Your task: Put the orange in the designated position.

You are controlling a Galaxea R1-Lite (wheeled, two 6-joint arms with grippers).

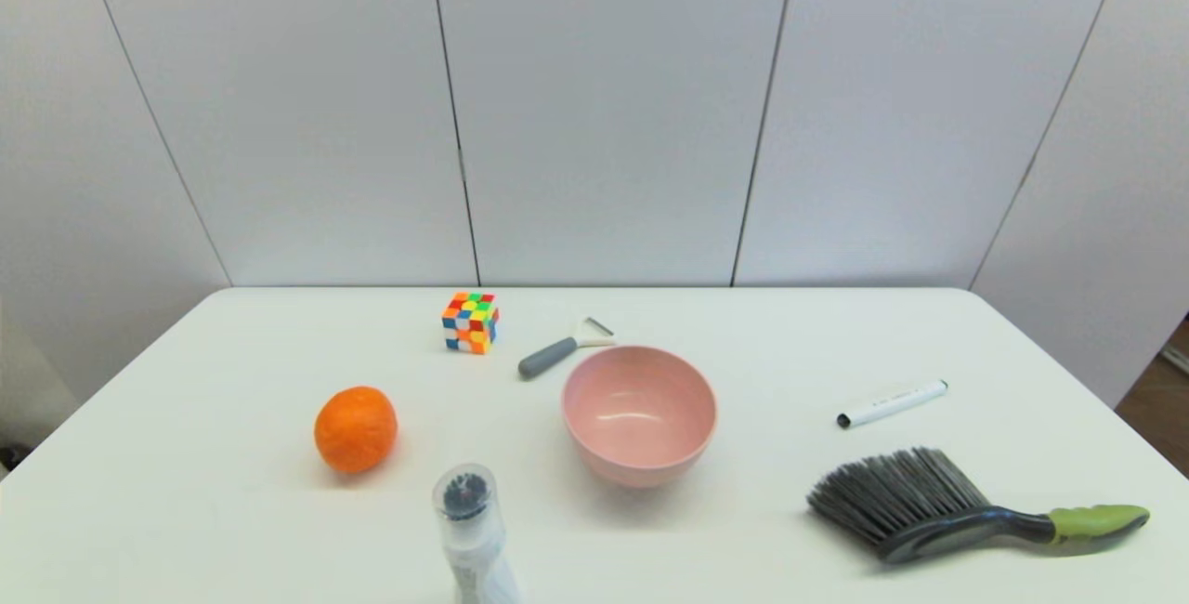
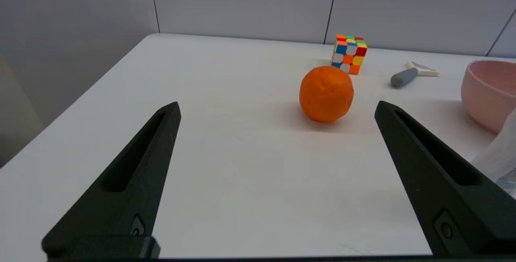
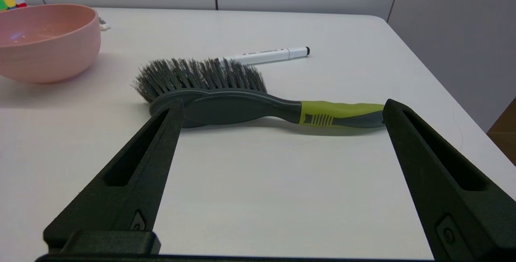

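The orange [image 1: 356, 428] rests on the white table left of centre, round and dimpled; the left wrist view shows the orange [image 2: 326, 93] a short way ahead of my left gripper [image 2: 277, 107]. That gripper is open and empty, its two black fingers wide apart, still short of the fruit. My right gripper [image 3: 282, 105] is open too, hovering low near the table's front right, just in front of a brush. Neither arm shows in the head view.
A pink bowl [image 1: 639, 413] sits mid-table, right of the orange. Behind are a multicoloured puzzle cube [image 1: 470, 321] and a grey-handled peeler [image 1: 562, 348]. A clear bottle [image 1: 472, 530] stands at the front. A marker [image 1: 892, 402] and a green-handled brush [image 1: 966, 506] lie right.
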